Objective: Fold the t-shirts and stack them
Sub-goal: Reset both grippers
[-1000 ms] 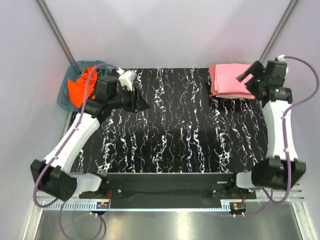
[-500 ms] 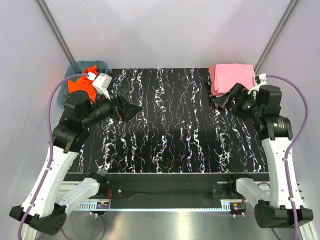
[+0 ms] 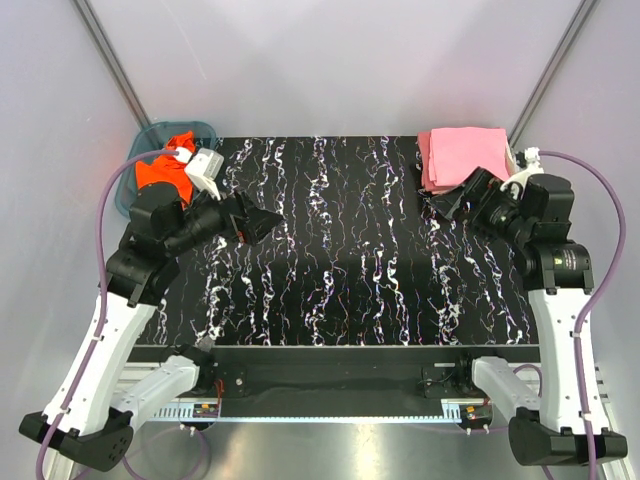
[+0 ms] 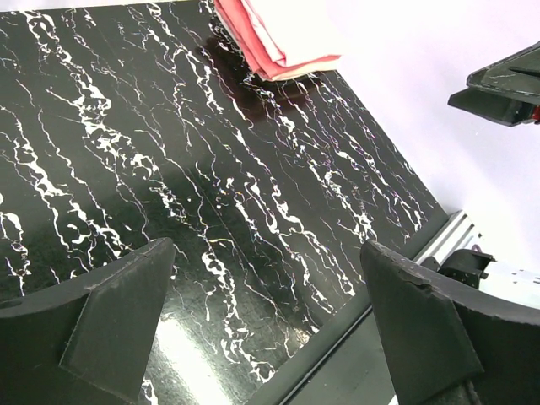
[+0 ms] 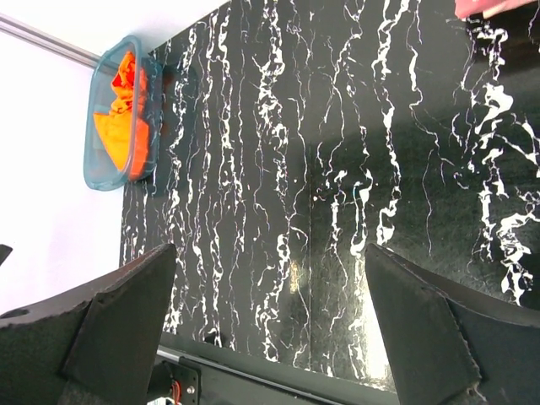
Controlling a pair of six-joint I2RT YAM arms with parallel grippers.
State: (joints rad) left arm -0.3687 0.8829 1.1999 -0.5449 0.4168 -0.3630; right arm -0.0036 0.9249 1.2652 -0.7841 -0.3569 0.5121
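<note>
A folded stack of t-shirts [image 3: 465,156], light pink on top, lies at the table's far right corner. In the left wrist view the stack [image 4: 278,38] shows rose-red, pink and cream layers. A crumpled orange t-shirt [image 3: 160,172] sits in the teal basket [image 3: 128,190] at the far left, and the orange t-shirt [image 5: 118,114] also shows in the right wrist view. My left gripper [image 3: 258,222] hovers open and empty above the table, right of the basket. My right gripper [image 3: 458,196] hovers open and empty just in front of the stack.
The black marbled table [image 3: 350,260] lies between the two arms. Grey walls and metal corner posts close in the back. A metal rail [image 3: 330,412] runs along the near edge by the arm bases.
Both arms have risen, and the right has drawn back off the pink stack. Both grippers opened wider. Little has moved over the last half second.
</note>
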